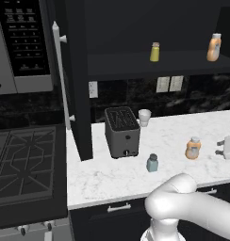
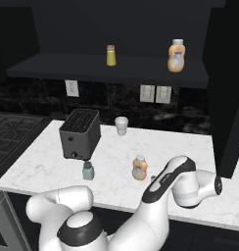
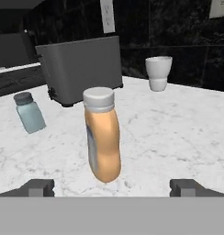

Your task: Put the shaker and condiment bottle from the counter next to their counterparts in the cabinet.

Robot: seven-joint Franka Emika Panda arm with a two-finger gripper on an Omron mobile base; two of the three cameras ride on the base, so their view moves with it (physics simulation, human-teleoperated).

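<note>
Orange-tan and capped in pale grey, the condiment bottle stands upright on the marble tabletop, straight ahead of the gripper. The fingers are spread wide and released, one tip to each side of the bottle's base, holding nothing and not yet touching it. The toaster serves as landmark: the bottle is in front of it and off to its right in the right base view, while the shaker, pale teal with a dark cap, stands just in front of the toaster, well apart from the bottle. A white cup sits behind, to the toaster's right near the wall.

Likely troubles from here, as I judge them: the bottle is tall, narrow and waisted, so one finger arriving first could push it over, or a low pinch could let it swing in the grip. It has room around it, so knocking the shaker seems unlikely. The bigger risk comes later, lifting to the cabinet, where the open door and the shelf edge leave little margin and the neighbours could be toppled.

On the cabinet shelf, high above the toaster, stand the counterparts: a yellow shaker and, farther right, an orange bottle, with free shelf beside each. Whether the cup holds anything cannot be told.
</note>
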